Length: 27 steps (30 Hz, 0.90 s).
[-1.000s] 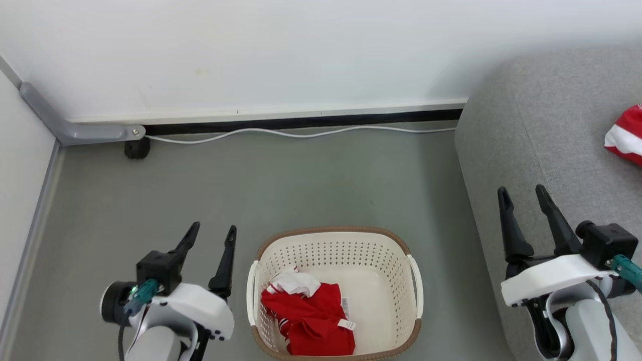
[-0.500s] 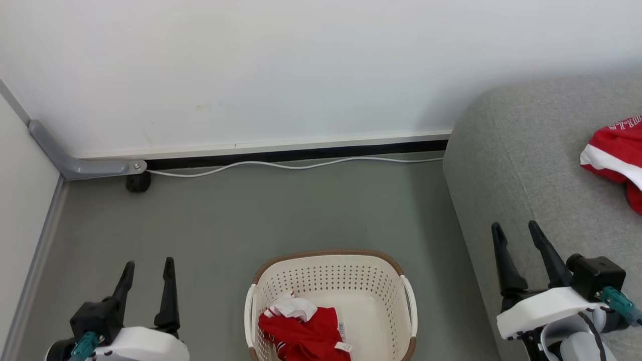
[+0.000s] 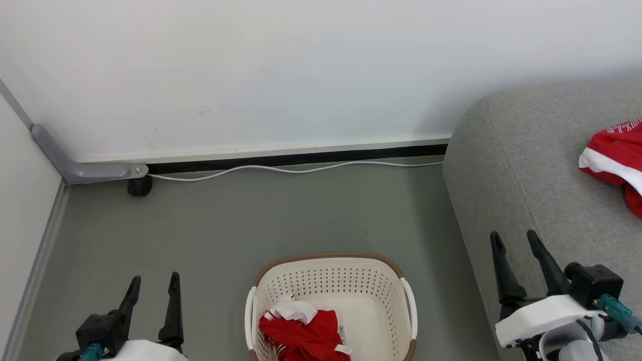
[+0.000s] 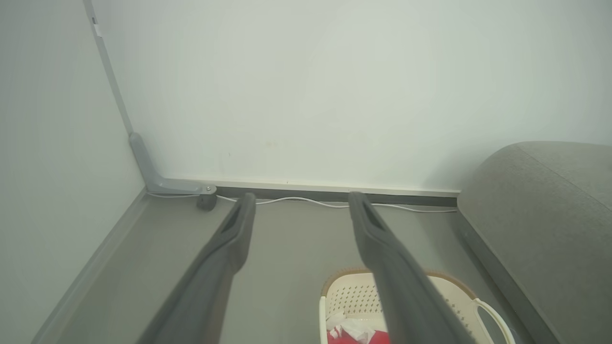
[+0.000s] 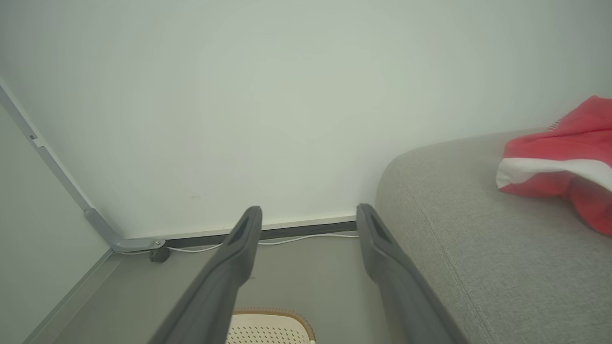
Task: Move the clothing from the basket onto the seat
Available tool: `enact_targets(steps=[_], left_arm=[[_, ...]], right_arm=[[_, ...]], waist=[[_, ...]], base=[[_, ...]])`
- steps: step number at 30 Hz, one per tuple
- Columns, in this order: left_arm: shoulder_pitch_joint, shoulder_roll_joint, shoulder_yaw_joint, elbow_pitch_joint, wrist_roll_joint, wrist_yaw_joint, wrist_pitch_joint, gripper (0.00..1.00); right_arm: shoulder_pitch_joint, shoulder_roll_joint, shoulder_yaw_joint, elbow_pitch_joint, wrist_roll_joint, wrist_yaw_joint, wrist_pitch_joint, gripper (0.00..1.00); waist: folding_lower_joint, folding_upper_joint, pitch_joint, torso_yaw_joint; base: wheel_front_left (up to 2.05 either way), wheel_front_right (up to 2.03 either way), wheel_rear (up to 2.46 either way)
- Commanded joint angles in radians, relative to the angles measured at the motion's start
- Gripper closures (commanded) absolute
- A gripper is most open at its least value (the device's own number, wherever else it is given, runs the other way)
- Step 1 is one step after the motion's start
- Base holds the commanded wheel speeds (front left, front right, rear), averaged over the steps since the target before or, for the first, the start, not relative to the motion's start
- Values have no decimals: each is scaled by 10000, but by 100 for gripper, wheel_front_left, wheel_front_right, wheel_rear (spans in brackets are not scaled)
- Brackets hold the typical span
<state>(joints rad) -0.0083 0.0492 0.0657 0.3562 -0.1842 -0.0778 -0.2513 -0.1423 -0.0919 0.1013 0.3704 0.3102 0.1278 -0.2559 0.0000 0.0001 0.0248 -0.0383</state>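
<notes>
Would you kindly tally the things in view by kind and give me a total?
Basket: 1
Sofa: 1
Red garments: 2, the basket garment and the sofa garment
Grippers: 2, the left gripper and the right gripper, both open
White cable: 1
Total: 7

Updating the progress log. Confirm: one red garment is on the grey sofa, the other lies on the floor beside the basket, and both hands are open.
One point is wrong. The other garment lies inside the basket, not beside it, as the head view shows. The rest holds: one red garment is on the grey sofa, and the left hand and right hand are open.
</notes>
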Motion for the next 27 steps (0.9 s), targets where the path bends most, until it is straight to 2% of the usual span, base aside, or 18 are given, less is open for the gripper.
enact_targets(steps=[1, 6, 12, 27], left_arm=[[-198, 98, 333, -152, 105, -70, -105, 0], [-334, 55, 240, -52, 171, -172, -105, 0], [-848, 19, -331, 255, 166, -298, -105, 0], [-3582, 12, -3099, 1969, -200, -346, -105, 0]], right_arm=[[-169, -29, 213, -261, -14, 29, -59, 0], [-263, -61, 221, -395, -13, 29, -59, 0], [-727, -142, 205, -665, -51, 29, -59, 0], [-3379, -334, 295, -1524, -152, 29, -59, 0]], waist=[[0, -1, 44, -31], [0, -1, 350, -85], [0, -1, 1236, -96], [0, -1, 4968, -316]], base=[[0, 0, 0], [0, 0, 0], [0, 0, 0], [0, 0, 0]])
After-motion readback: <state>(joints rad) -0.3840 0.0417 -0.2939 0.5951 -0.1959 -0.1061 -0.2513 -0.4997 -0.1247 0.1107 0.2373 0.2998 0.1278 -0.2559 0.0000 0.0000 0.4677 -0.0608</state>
